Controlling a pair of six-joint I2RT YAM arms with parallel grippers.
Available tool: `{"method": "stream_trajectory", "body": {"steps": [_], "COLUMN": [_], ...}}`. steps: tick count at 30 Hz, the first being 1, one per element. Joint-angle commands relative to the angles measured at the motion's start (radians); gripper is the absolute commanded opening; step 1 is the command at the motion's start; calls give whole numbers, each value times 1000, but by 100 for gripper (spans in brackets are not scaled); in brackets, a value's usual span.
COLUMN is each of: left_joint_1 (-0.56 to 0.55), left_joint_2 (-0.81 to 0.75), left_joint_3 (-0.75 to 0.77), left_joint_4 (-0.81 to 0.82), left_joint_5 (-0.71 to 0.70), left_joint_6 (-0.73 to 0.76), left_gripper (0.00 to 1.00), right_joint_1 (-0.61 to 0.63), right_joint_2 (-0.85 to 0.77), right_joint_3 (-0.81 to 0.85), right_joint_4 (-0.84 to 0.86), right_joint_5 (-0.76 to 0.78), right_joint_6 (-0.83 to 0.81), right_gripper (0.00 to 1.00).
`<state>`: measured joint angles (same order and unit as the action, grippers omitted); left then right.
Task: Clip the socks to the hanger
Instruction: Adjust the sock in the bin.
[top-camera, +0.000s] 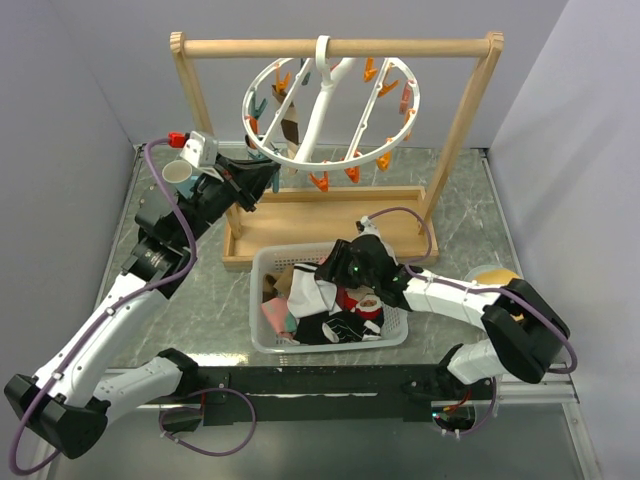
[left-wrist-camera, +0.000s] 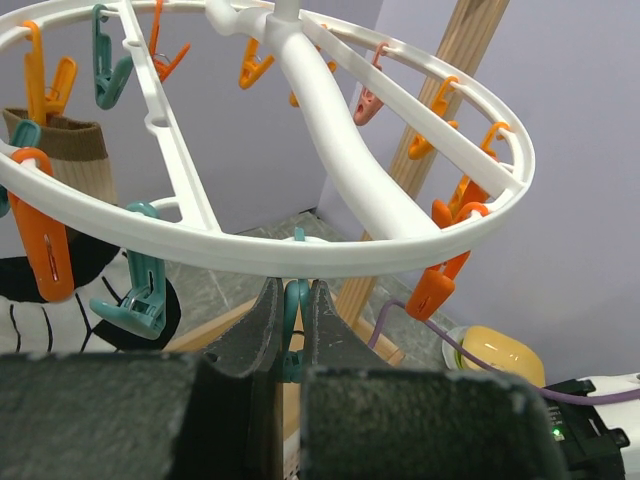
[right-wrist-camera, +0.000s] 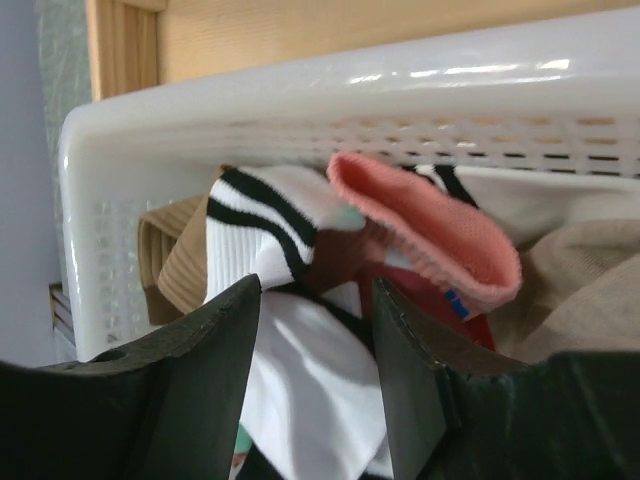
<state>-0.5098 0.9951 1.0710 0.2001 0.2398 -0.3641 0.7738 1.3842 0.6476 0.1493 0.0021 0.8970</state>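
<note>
Near edge: white basket on the worktop, holding loose socks. Right fingers are inside it, spread apart, straddling a white sock; cannot tell if they touch it. Pink sock and striped sock lie just behind.

Further back: wooden frame, with the hanger hooked on its crossbar. Left fingers are up under the hanger's ring, pressed together on a teal peg. One brown sock is already clipped to the ring.
</note>
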Motion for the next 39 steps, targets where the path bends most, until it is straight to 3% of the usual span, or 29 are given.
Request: {"method": "stream_trajectory", "body": {"steps": [1, 17, 39], "left_joint_1": [4, 2, 4], "left_joint_2": [-33, -52, -61], "left_joint_3": [-26, -40, -51], "left_joint_4": [-44, -37, -27], "left_joint_5": [46, 50, 50], "left_joint_6": [-15, -24, -33], "left_gripper": [1, 1, 1], "right_joint_1": [-7, -10, -13], "right_joint_2": [15, 53, -11], "right_joint_3": [53, 90, 43], "right_joint_4": [81, 66, 10], "right_joint_5": [3, -54, -28], "right_joint_6": [40, 68, 57], "right_gripper": [54, 47, 47]}}
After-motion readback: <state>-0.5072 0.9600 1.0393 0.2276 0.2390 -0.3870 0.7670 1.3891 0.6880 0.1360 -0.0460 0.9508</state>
